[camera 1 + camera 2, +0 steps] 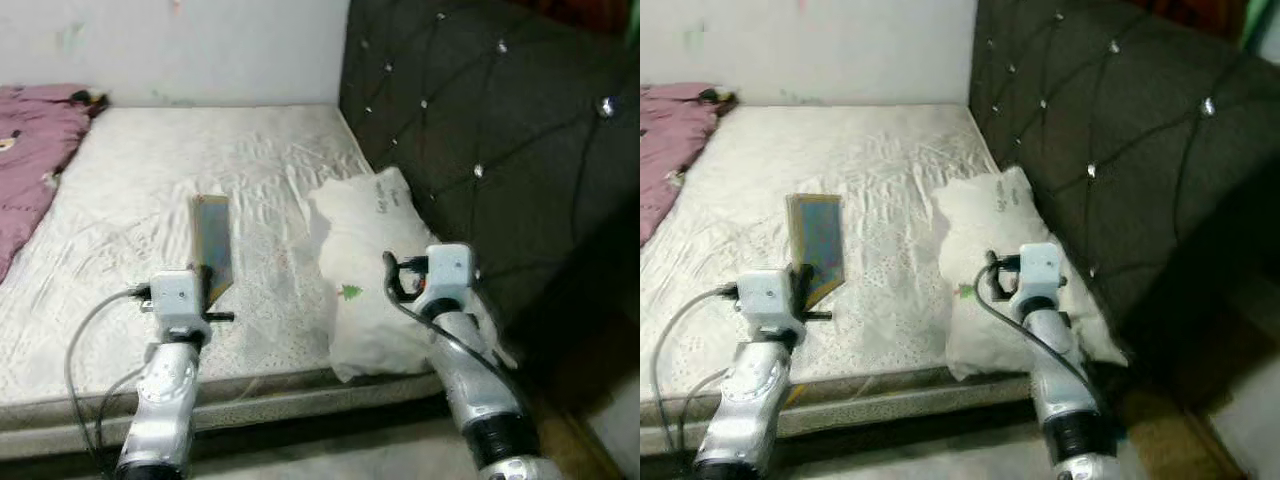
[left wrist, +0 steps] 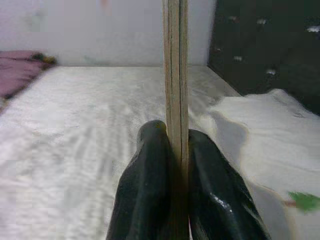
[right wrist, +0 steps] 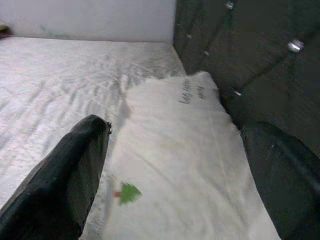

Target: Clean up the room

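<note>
pillow (image 1: 372, 268) is serving as the landmark here: it is lying at the near corner of the bed (image 1: 150, 180), leaning against the dark tufted headboard (image 1: 500, 130). the right gripper (image 3: 175, 165) is hovering just over the pillow with its fingers spread wide, empty. the pillow is looking soft and light, likely to sag, so a corner or edge pinch is seeming best. to the pillow's left, the left gripper (image 2: 172, 150) is pinching a thin flat board (image 1: 212, 245) edge-on between closed fingers, holding it upright above the sheet; it is looking stiff and light, possibly slippery. a pink blanket (image 1: 30, 150) is lying bunched far left of the pillow, well apart. the headboard is crowding the pillow's right side.
</note>
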You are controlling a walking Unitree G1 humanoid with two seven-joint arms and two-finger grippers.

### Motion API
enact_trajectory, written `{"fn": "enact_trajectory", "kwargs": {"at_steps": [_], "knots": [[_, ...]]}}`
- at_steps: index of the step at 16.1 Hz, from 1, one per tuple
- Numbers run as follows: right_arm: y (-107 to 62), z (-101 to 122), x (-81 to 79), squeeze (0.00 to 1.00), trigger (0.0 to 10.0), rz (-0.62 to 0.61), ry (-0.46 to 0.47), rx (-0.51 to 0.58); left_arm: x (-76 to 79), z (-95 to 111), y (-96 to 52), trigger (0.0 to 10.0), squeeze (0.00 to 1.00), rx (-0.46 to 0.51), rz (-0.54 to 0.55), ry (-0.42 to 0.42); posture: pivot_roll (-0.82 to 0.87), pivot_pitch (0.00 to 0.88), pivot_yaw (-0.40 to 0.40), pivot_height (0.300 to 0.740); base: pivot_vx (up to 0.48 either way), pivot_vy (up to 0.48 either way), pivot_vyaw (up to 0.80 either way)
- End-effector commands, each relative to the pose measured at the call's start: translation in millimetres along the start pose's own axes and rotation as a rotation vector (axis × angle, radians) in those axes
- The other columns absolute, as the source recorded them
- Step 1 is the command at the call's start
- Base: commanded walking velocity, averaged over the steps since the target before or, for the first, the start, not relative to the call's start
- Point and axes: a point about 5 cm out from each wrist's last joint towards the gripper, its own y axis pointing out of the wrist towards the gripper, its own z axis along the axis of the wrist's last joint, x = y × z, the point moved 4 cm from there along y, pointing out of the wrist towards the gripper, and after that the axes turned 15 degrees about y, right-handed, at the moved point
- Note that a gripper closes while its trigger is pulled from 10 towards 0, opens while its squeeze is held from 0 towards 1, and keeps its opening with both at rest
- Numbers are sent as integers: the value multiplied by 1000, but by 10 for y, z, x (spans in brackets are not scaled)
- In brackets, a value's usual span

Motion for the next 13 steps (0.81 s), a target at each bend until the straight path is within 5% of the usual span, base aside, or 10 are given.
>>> {"fn": "enact_trajectory", "kwargs": {"at_steps": [1, 5, 13], "knots": [[12, 17, -25, 0, 10000, 0, 1, 7, -26, 128, 27, 10000, 0, 61, -3, 10, 5, 0, -32, 740, 0, 0, 0], [10, 13, -36, 0, 10000, 7, -9, 6, 5, 165, 20, 10000, 0, 83, -28, 11, 3, 0, -31, 740, 61, 0, 0], [7, 1, -51, 0, 10000, 13, -10, 5, 7, 157, 15, 10000, 0, 79, -35, 7, 5, 0, -29, 740, 340, 0, 0]]}}
